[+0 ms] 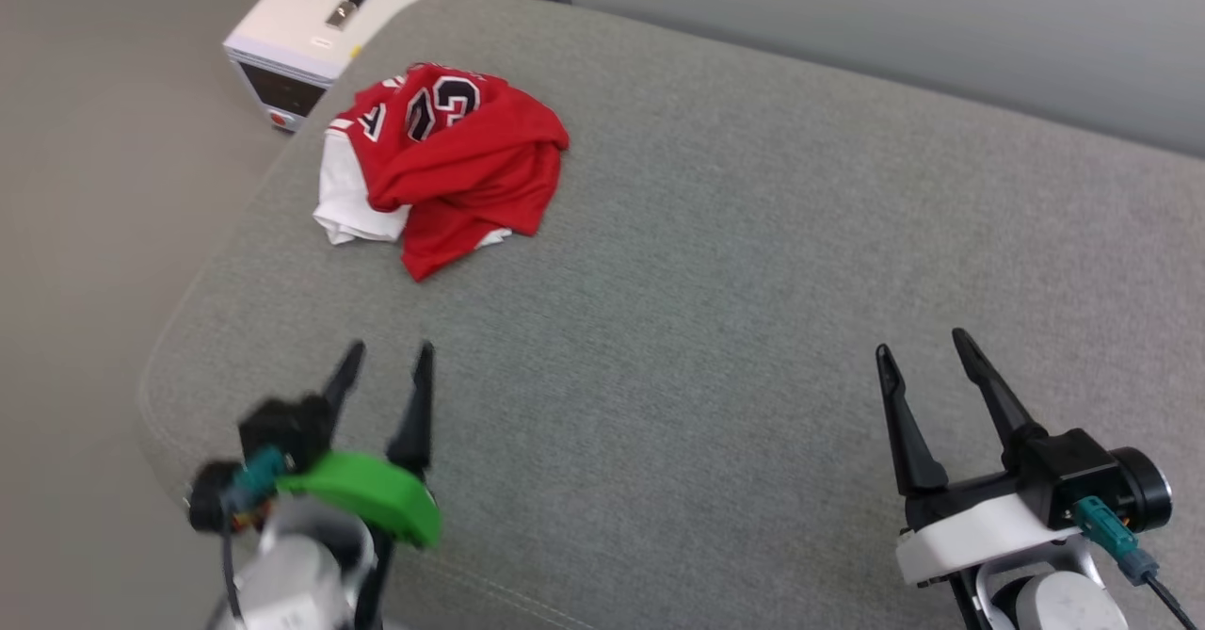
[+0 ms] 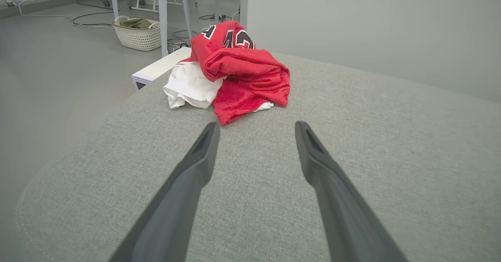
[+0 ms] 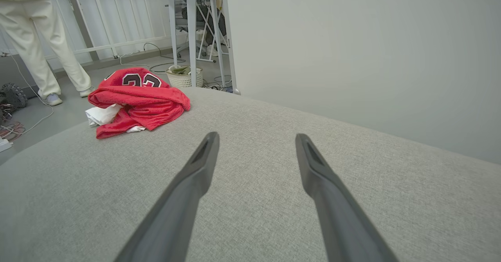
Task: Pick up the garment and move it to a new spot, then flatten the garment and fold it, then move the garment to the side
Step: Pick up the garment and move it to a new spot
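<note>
Head view, nearest first: both jaws hang wide open and empty over the grey cushion (image 1: 706, 282), left at 7 o'clock, right at 4 o'clock. Farther off at 11 o'clock the garment (image 1: 442, 164) lies bunched by the cushion's edge. A shallow pinch may catch one fold, or nudge it overboard.

Your shirt (image 1: 442, 164) lies on the cushion (image 1: 715, 263) by its far left corner; a box (image 1: 311, 37) sits beyond that corner; left gripper (image 1: 391, 347) and right gripper (image 1: 921, 342) hang over its near edge.
</note>
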Motion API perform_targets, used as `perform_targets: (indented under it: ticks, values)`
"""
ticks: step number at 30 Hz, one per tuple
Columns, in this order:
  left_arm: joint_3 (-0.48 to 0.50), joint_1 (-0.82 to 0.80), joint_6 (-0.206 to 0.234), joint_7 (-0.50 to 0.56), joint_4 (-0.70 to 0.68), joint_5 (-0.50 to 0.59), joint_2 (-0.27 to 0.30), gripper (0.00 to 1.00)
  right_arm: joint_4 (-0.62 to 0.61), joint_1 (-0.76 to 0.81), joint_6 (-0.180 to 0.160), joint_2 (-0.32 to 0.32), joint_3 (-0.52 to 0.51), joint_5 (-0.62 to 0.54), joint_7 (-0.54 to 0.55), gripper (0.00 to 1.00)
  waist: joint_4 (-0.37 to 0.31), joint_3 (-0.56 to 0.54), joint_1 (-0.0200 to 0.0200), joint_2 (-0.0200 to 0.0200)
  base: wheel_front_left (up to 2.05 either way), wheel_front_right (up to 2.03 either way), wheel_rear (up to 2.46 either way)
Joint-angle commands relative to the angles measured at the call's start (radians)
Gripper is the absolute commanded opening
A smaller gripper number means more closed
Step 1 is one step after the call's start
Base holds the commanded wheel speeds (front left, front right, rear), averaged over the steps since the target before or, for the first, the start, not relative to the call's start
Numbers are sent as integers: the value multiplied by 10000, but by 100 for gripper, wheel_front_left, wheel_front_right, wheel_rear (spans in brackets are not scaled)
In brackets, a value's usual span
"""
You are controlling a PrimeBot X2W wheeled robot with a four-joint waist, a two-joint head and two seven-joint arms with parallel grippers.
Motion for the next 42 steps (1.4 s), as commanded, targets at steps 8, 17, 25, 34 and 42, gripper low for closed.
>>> perform_targets:
  ticks: [8, 17, 25, 34, 42]
  values:
    - [-811, -3587, -130, 2240, 1446, -884, 2038, 100, -753, -733, -9, -465, 3, -153, -61, 100, -1612, 2278, 0, 0, 0, 0, 0]
    - [-2778, -6248, -134, 5205, 1906, -2842, 4749, 100, -1189, -1266, -9, -536, 258, -229, -61, 100, -2563, 3477, 0, 0, 0, 0, 0]
    - [-3853, -7327, -135, 7118, 2753, -4312, 5933, 100, -1238, -1463, -9, -512, 276, -237, -61, 100, -2988, 4001, 0, 0, 0, 0, 0]
    - [-4429, -7571, -135, 7363, 3692, -5267, 6262, 0, -1124, -1460, -9, -433, 305, -348, -61, 100, -3104, 4071, 0, 0, 0, 0, 0]
    - [-4514, -7552, -136, 6119, 4048, -5041, 6295, 0, -772, -1319, -9, -323, 316, -344, -61, 100, -2980, 3141, 0, 0, 0, 0, 0]
